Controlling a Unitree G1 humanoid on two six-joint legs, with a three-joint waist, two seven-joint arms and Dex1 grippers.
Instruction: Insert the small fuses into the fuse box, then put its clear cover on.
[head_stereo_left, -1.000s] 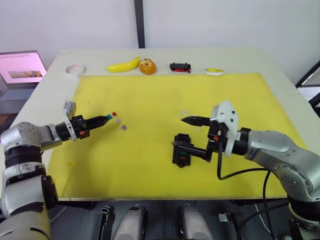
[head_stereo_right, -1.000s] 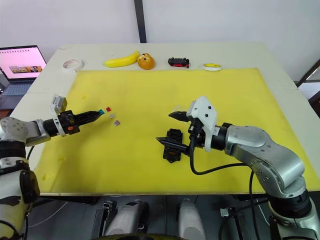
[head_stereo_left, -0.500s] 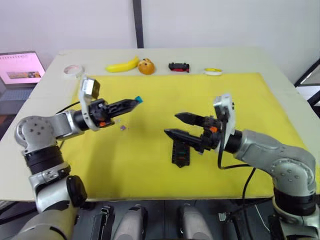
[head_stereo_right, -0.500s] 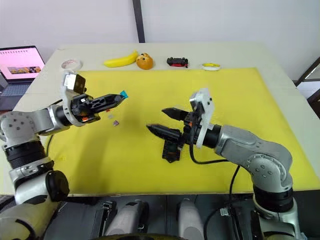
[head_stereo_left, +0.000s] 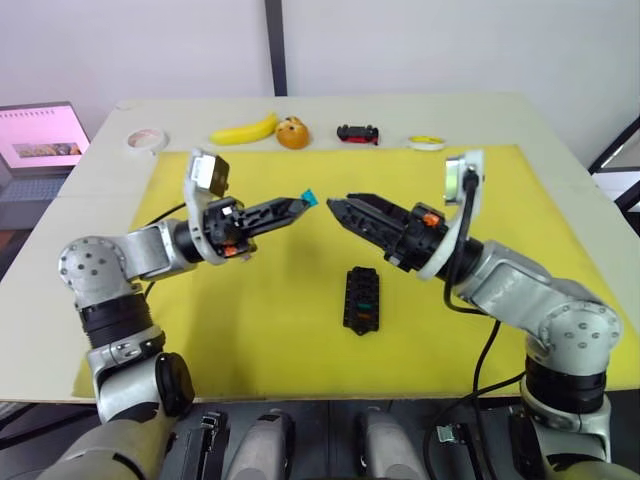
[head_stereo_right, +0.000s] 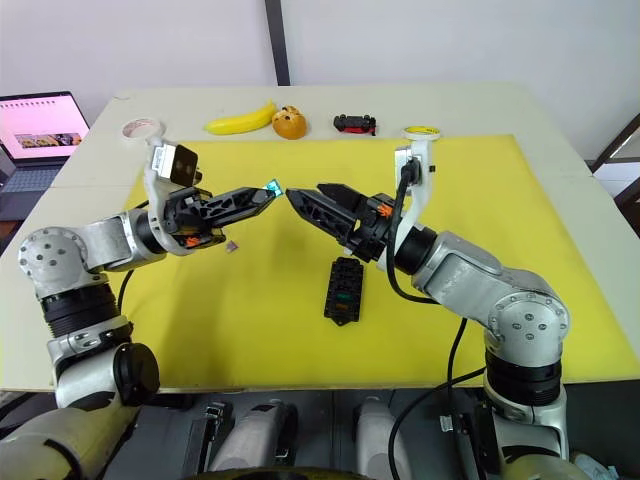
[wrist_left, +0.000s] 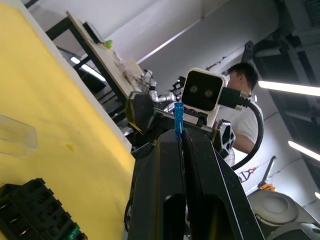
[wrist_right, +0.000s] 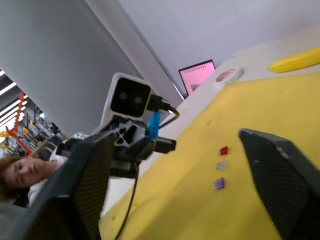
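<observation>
Pale table (head_stereo_left: 90, 190) carries a yellow mat (head_stereo_left: 300, 300); laptop (head_stereo_left: 40, 140) beyond its left edge. Both arms raised over the mat, tips nearly meeting. Right gripper (head_stereo_left: 340, 207): fingers spread apart, holding nothing. Left gripper (head_stereo_left: 300, 202): fingers pinched together on a blue fuse (head_stereo_left: 309, 196). Fuse box (head_stereo_left: 361, 301) lies flat on the mat below them, one green fuse seated. Clear cover (wrist_left: 17, 136) on the mat near the box. Red, grey and purple fuses (wrist_right: 220, 166) loose on the mat.

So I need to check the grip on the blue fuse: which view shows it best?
The left wrist view: the blue fuse stands edge-on, pinched at the left gripper tips. The right wrist view shows it smaller, face-on; the eye views show a tiny speck.
</observation>
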